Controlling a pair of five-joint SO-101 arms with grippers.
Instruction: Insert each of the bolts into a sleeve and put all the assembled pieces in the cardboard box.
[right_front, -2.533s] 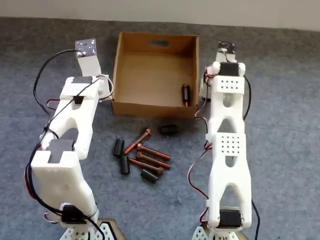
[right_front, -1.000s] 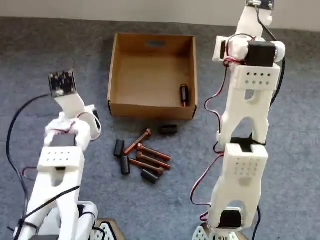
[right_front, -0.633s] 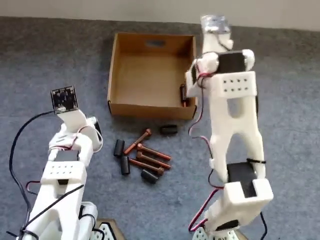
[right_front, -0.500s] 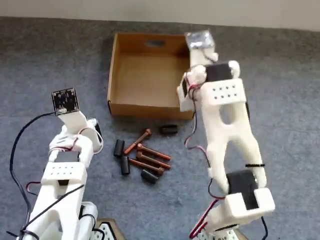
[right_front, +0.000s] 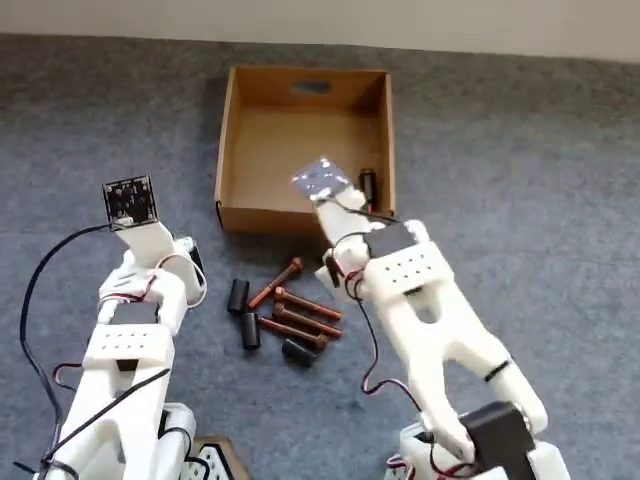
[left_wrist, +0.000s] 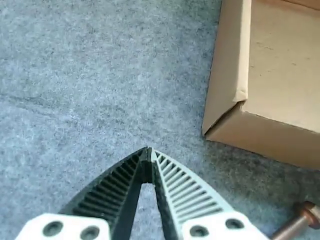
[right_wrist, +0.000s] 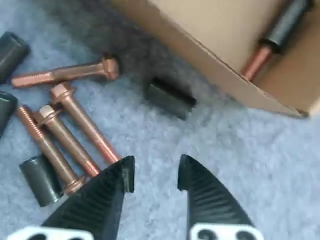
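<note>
Right wrist view: four loose bolts (right_wrist: 82, 120) are seen on the grey carpet (right_wrist: 240, 165). Three lie packed side by side and one is angled off above them. Black sleeves (right_wrist: 39, 181) are scattered round that cluster, and a lone sleeve (right_wrist: 170, 99) is parked just in front of the cardboard box (right_front: 270, 218). One assembled piece (right_wrist: 275, 37) is already lying inside the box against its wall, so roughly one down and four pairs to go.

The right gripper (right_wrist: 156, 169) is held spread apart with nothing in it, hanging over the carpet between the bolt cluster and the lone sleeve. The left gripper (left_wrist: 148, 156) is pinched fully closed and empty, over bare carpet near a box corner.

So it looks like the pick-up step for the next pair. The open gripper probably needs to be dropped onto one part, and the lone sleeve looks easiest since nothing crowds it. The closed one would have to be opened before a bolt can be grabbed.
</note>
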